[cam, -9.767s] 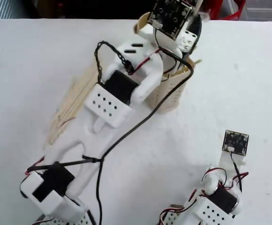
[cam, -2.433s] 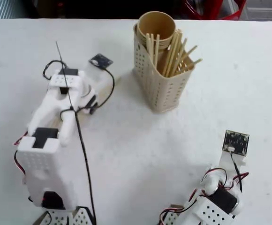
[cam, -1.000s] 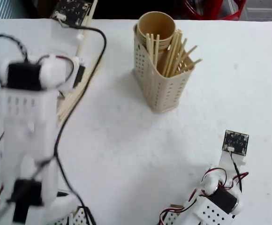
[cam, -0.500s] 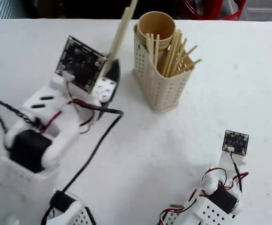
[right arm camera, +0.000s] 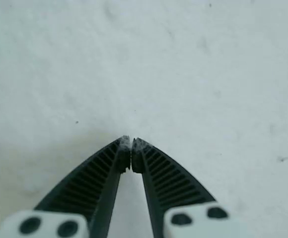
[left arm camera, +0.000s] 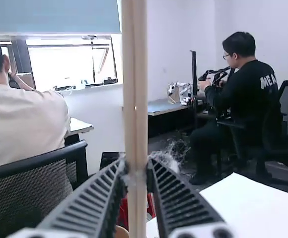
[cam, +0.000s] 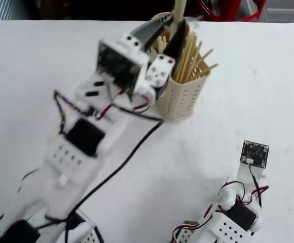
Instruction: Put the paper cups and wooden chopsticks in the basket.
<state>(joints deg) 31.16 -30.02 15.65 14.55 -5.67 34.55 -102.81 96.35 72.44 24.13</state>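
The table (cam: 268, 76) was white, with a faintly grainy surface and a few tiny dark specks. A pale, perforated basket (cam: 180, 98) stood upright on it, at the far side near the middle, its foot flat on the white top. At the near edge the two arms rose from the table: the left arm (cam: 81, 136) from the near left corner, the right arm (cam: 235, 217) folded low at the near right.
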